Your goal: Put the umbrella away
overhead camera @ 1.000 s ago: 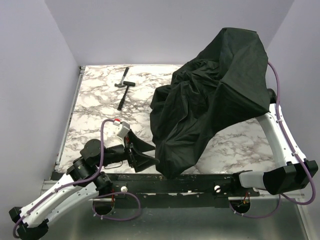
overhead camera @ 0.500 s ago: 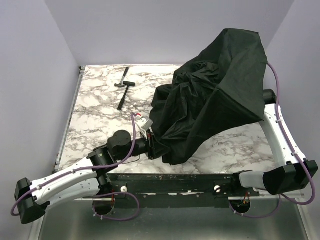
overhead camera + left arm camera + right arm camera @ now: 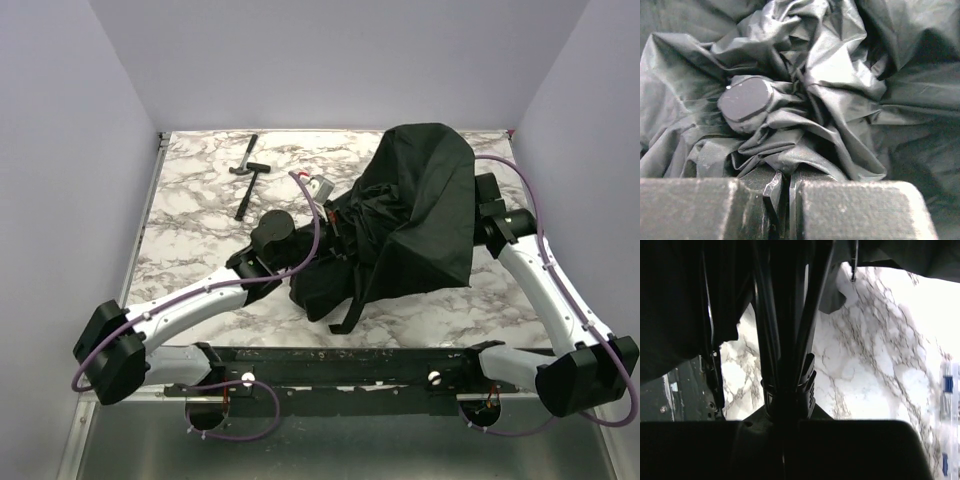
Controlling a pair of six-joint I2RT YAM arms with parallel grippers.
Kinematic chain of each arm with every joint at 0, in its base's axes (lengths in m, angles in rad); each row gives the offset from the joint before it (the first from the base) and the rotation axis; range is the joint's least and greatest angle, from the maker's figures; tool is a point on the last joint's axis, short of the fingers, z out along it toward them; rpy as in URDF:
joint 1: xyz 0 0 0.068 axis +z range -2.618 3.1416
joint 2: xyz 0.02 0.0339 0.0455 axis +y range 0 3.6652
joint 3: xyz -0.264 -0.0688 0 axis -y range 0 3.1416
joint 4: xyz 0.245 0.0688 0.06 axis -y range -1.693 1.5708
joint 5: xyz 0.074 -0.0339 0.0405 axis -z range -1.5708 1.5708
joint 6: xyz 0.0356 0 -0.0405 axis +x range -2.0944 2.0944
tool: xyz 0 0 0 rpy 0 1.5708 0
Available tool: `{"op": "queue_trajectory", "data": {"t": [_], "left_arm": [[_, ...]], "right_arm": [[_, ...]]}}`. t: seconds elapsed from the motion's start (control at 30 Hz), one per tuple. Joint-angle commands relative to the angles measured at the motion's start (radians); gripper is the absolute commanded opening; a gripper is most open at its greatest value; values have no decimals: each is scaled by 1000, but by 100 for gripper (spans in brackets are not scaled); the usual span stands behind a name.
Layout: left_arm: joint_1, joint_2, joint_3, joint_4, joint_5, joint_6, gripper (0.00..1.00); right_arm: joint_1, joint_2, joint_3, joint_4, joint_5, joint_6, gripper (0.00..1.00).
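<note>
1. Top view: the umbrella (image 3: 415, 215) is held up in a crumpled black bundle right of centre over the marble table (image 3: 190, 230). The left arm (image 3: 200, 298) and right arm (image 3: 545, 290) reach into it from either side. A hammer (image 3: 247, 176) lies well apart.
2. Left wrist: the left gripper (image 3: 786, 197) is clenched on a canopy fold near the round cap (image 3: 745, 98).
3. Right wrist: the right gripper (image 3: 788, 415) grasps the bundled shaft and ribs (image 3: 785, 340).

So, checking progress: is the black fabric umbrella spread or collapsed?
Collapsed: the black fabric umbrella hangs crumpled, its canopy bunched in loose folds.

Soft even light overhead, top view sharp.
Rt wrist backlit: surface (image 3: 875, 370) blown out, foreground black.
</note>
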Motion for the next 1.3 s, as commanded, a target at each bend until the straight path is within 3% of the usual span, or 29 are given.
{"op": "queue_trajectory", "data": {"t": [0.0,0.07,0.17,0.3,0.4,0.53,0.63,0.77,0.9,1.13,1.27], "left_arm": [[7,71,23,217,179,-54,4],[8,47,-9,203,196,-53,11],[12,-36,-88,127,195,-31,36],[22,-197,-171,-58,206,21,61],[40,-329,-242,-183,208,50,74],[66,-528,-325,-337,170,75,85],[75,-691,-358,-482,48,84,98],[109,-839,-410,-672,-145,23,99],[172,-875,-471,-694,-129,-80,99],[207,-845,-638,-390,27,-270,98],[207,-935,-678,-316,160,-136,97]], "right_arm": [[7,-36,-5,54,36,30,0],[5,-37,19,65,64,42,0],[6,-27,61,60,83,21,0],[4,5,111,48,116,-6,0],[3,25,138,46,124,-13,0],[1,46,166,35,137,-52,0],[2,50,183,14,166,-111,0],[1,75,232,-60,163,-211,0],[1,95,243,-99,143,-272,0],[1,101,236,-92,143,-299,0],[2,131,310,-152,111,-315,0]]}}
